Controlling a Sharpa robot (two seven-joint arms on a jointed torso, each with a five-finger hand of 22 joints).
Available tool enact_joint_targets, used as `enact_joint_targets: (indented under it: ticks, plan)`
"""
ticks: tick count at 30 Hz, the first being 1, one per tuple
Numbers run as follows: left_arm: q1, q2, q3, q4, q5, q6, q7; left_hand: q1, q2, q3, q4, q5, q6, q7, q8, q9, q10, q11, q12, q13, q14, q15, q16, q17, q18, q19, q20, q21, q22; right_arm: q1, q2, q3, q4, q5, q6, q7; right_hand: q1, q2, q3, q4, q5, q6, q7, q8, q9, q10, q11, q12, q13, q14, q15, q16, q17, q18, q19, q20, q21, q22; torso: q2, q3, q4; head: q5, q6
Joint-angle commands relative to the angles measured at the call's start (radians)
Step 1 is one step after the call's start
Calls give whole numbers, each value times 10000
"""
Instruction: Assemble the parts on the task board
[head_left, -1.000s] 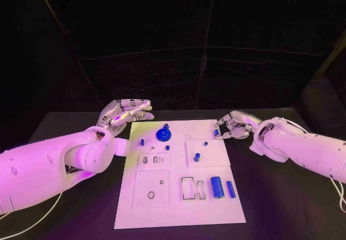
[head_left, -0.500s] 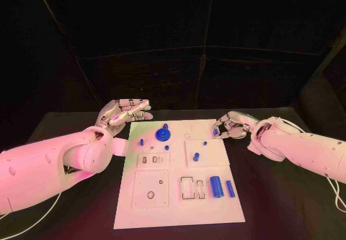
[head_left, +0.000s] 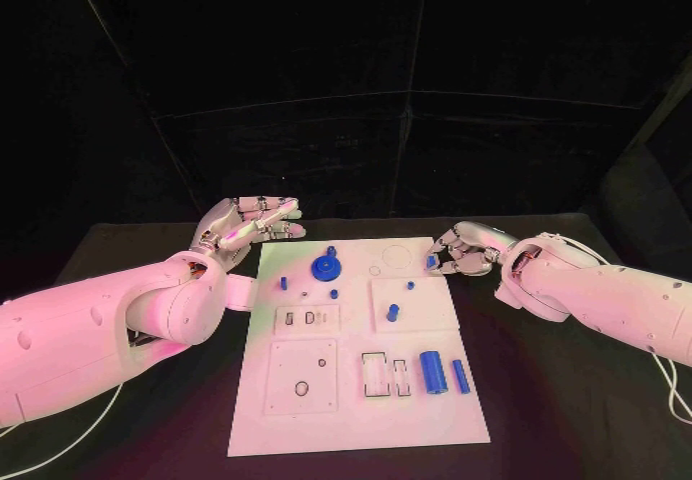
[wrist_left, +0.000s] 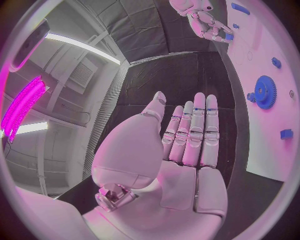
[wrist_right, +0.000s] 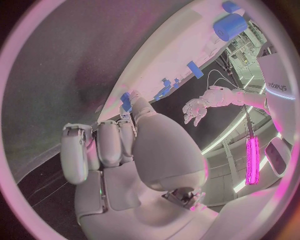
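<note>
- Silver fingers of the right hand (head_left: 464, 252) were curled at the far right edge of the task board (head_left: 361, 400), pinching a small blue peg (head_left: 431, 263) between the thumb and a fingertip; in the right wrist view the peg (wrist_right: 126, 101) stood up from the fingertips, close against the board's edge (wrist_right: 187, 45).
- Silver too, the left hand (head_left: 248, 227) hovered above the black table (head_left: 144, 420) just off the board's far left corner, fingers straight, side by side and holding nothing; the left wrist view showed its flat palm (wrist_left: 181, 150) bare.
- White and rectangular, the board lay in the middle of the table between the two arms.
- Blue gear (head_left: 327, 267): set on the board's far half, nearer the left hand; in the left wrist view it (wrist_left: 265, 92) showed toothed and round.
- Small blue pieces: two (head_left: 284, 284) (head_left: 335, 295) lay just on the near side of the gear, and two more (head_left: 410, 287) (head_left: 392, 314) sat on a raised square plate toward the right.
- Blue cylinder (head_left: 431, 372) and a thinner blue bar (head_left: 460, 376): lying side by side on the near right part of the board, beside two rectangular slots (head_left: 385, 377).
- Near left plate (head_left: 304, 377): carried an oval hole and a small round hole.
</note>
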Motion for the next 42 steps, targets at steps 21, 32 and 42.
enact_joint_targets:
  ticks: [21,32,42]
  plan:
    - [13,-75,7,54,-48,91,-19,11,88,13,-68,47,4,34,-39,-2,61,26,-40,14,33,47,-77,16,143,61,4,-69,-19,43,-478,22,2796,-479,-2371,-2182,39,340,614,-191,-131,383,-135,88,-2,177,-317,-22,-629,117,-177,9,-82,-178,383,-218,161,1790,-19,-24,8,42,-11]
    - [15,-2,7,39,-45,80,-11,20,97,19,-82,46,7,33,-41,-2,67,25,-45,14,37,46,-85,23,143,66,3,-75,-25,66,722,21,3812,-1928,-2013,-3972,-95,288,678,-176,-207,407,-136,69,-11,198,-318,-19,-617,132,-180,35,3,-199,453,-227,200,1878,-41,-33,33,325,-193]
    - [21,34,7,37,-39,44,-11,20,97,19,-82,46,7,33,-41,-2,67,25,-45,14,37,46,-85,23,143,66,3,-75,-25,40,1891,-39,3719,-2629,-1543,-4599,-115,276,706,-184,-213,434,-147,75,-9,201,-326,-24,-620,133,-184,34,1,-199,451,-229,199,1876,-35,-38,8,632,-322]
